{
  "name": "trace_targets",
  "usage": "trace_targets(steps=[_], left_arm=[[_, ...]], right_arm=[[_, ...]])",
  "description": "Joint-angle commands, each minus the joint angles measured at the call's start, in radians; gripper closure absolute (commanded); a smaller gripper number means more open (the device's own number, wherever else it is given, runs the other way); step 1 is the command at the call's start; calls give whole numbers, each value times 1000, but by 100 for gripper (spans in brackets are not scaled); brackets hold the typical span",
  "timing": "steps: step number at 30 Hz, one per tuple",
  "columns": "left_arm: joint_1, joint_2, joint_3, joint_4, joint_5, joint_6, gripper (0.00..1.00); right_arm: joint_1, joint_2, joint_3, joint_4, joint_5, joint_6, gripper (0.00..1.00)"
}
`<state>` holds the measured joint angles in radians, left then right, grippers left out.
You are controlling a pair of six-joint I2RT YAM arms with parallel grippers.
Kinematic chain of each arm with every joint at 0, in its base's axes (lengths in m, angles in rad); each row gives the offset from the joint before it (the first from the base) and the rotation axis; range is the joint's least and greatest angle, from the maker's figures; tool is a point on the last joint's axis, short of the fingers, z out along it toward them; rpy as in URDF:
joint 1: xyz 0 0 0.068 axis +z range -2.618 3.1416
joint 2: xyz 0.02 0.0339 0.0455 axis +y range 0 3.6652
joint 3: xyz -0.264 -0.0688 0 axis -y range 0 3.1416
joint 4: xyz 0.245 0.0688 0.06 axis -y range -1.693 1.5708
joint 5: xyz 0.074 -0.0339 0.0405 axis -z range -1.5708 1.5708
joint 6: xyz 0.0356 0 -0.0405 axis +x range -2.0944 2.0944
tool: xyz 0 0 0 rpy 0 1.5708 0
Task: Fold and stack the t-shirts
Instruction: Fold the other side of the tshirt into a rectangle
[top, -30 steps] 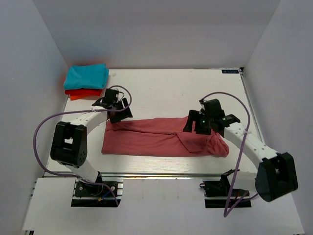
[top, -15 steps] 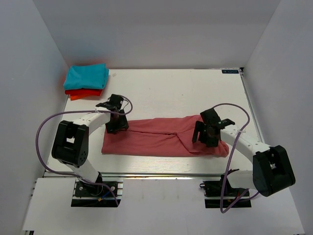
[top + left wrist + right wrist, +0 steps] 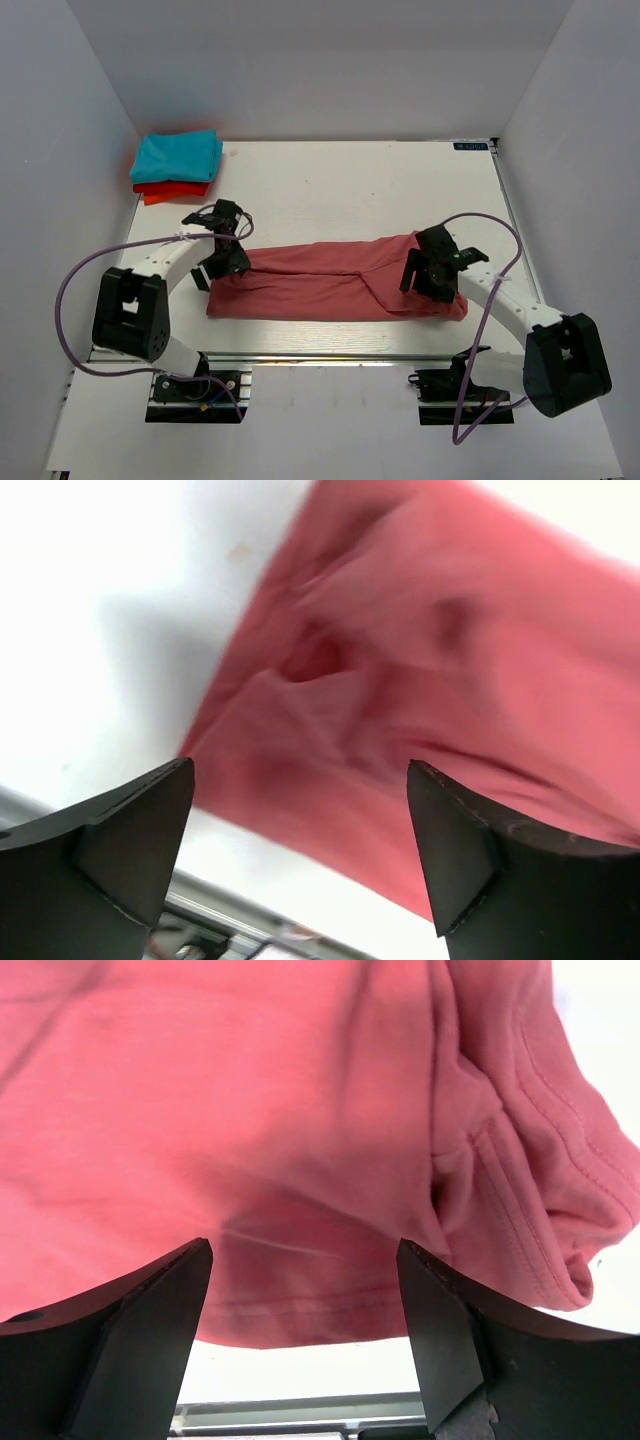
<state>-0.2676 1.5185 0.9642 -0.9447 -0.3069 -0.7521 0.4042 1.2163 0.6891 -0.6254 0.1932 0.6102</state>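
Both arms have dropped toward 6 o'clock over the last second. The left gripper now sits over the 9 o'clock end of the salmon-pink t-shirt, and the right gripper over its 3 o'clock end. Both sets of fingers are spread with nothing between them. Whether the tips touch the cloth yet is hard to tell, as the left wrist view is blurred.

The shirt lies as a long band across the 6 o'clock half of the surface, so you're likely mid-fold. Your next move probably calls for pinching an end through all its layers and carrying it across. The turquoise t-shirt lies on top of the orange-red t-shirt at 11 o'clock.
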Motion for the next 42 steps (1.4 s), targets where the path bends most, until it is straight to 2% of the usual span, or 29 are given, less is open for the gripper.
trace_targets(steps=[1,6,9,15,22,25,29,32,33,34,37,42], left_arm=[[-7,-95,77,128,49,23,3],[-7,-51,136,190,71,63,2],[-7,18,194,167,71,63,7],[-7,155,248,129,42,63,33],[2,177,246,60,-43,20,35],[2,177,235,60,-60,1,42],[2,198,246,70,-81,0,54],[2,207,246,81,-81,0,75],[2,218,257,81,-81,0,94],[2,218,257,81,-81,0,100],[-8,218,301,63,-112,13,100],[-19,105,334,95,-130,72,100]], right_arm=[[-2,-46,-5,59,-17,-44,20],[-4,-38,-3,76,-26,-56,20],[-1,-20,0,76,-26,-61,20],[-5,-9,-2,73,-2,-63,20],[-4,9,0,61,14,-67,20],[-2,28,4,62,11,-66,20],[-2,38,1,64,8,-64,20],[-2,42,-2,62,3,-58,20],[-2,43,-2,62,5,-58,20],[-2,40,-2,62,2,-59,20],[-4,37,-5,59,6,-59,20],[-2,8,-25,62,14,-38,20]])
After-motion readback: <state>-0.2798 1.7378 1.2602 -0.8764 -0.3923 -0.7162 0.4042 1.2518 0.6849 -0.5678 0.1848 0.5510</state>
